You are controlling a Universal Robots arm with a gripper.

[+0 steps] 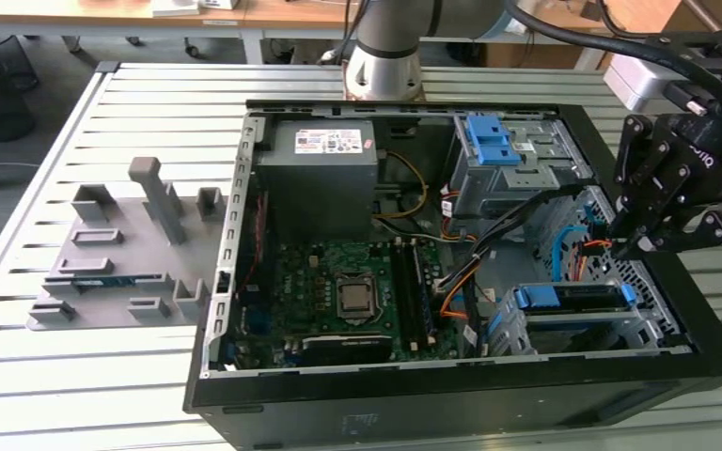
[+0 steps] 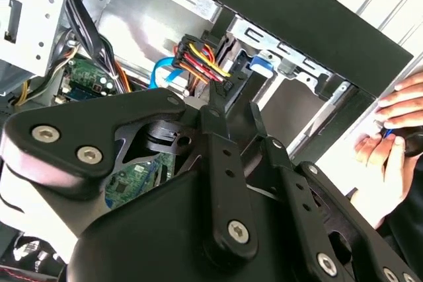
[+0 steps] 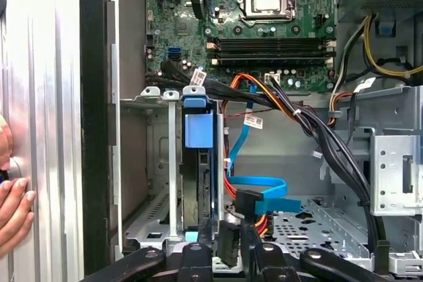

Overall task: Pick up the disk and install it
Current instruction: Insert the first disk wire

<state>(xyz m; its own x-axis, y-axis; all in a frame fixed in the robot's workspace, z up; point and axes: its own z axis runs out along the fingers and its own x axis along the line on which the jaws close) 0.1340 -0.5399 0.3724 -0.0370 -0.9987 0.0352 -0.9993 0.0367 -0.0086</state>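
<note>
An open computer case (image 1: 462, 395) lies on its side on a slatted metal table (image 1: 35, 395), so its inside faces up and the arm can reach in from above. The disk (image 1: 571, 299) already sits in a metal bay at the lower part of the case, toward the exterior view's right. Its blue rails show, and it lies level in the bay's slot, which suggests it is seated or nearly so. The black gripper (image 1: 624, 246) hangs over the case's edge at the exterior view's right, just above that bay and near a bundle of cables. The pincer is narrow, only part open; whether it is holding anything cannot be told.

The exterior view alone gives the whole layout: the green motherboard (image 1: 336, 282) mid-case and a grey plastic holder (image 1: 110, 254) on the table at the exterior view's left. The first wrist view looks into the bay, showing the disk edge-on with its blue tab and a blue ribbon cable (image 3: 264, 186) beside it. Both wrist views also catch a person's hand (image 2: 396, 130) resting on the table just outside the case.
</note>
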